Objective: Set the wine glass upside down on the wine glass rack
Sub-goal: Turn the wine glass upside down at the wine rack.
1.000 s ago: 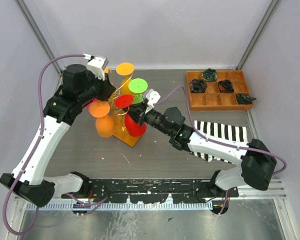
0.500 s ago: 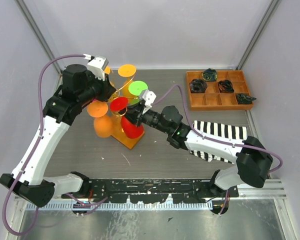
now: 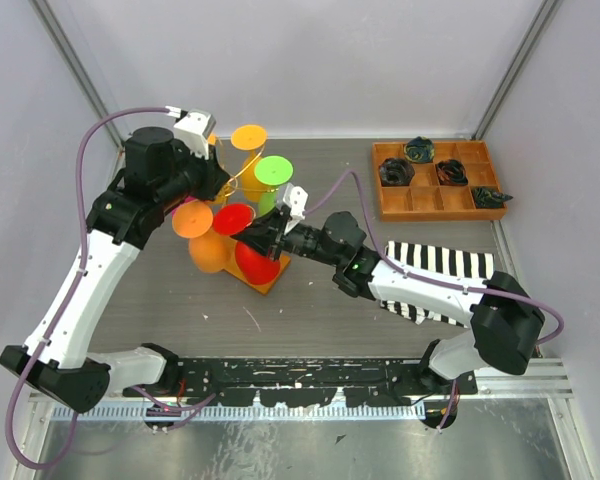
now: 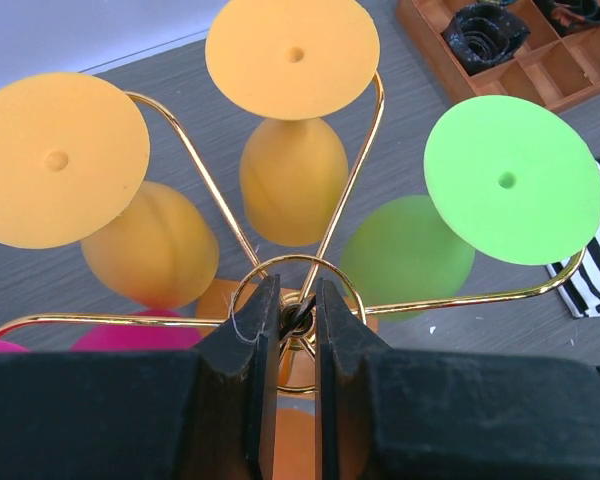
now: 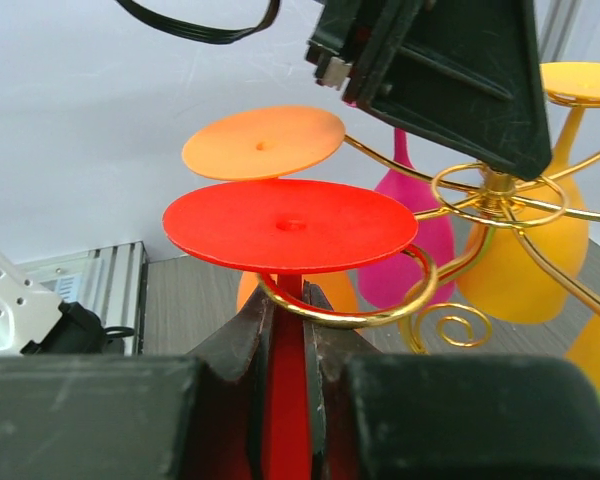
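Fingers [image 4: 255,330] of the left hand [image 4: 290,300] [image 3: 208,172] are pressed nearly together, pinching the top of the slim centre post of the wine glass rack [image 4: 292,262] [image 3: 267,280], inside its small gold ring. The rack is thin gold wire whose arms fan out from that post and end in curled scrolls, and it stands on a flat orange-brown wooden base on the grey table [image 3: 320,320]. Hanging upside down from its arms are an orange glass [image 4: 60,160] [image 3: 192,218] at the left, a pink glass [image 5: 415,235] low beside it, a yellow-orange glass [image 4: 292,55] [image 3: 249,137] at the far side and a green glass [image 4: 508,180] [image 3: 274,170] to the right. The red wine glass [image 5: 290,225] [image 3: 234,219] is opaque and bright red, held upside down at the near side of the rack, its flat round foot uppermost just over a gold curl and its bowl hanging low by the base; whether the foot rests on the wire cannot be told. The right hand [image 5: 288,310] [image 3: 265,236] pinches its stem just under the foot. Well apart to the right lie a striped cloth [image 3: 445,265] and a compartmented wooden tray [image 3: 430,212].
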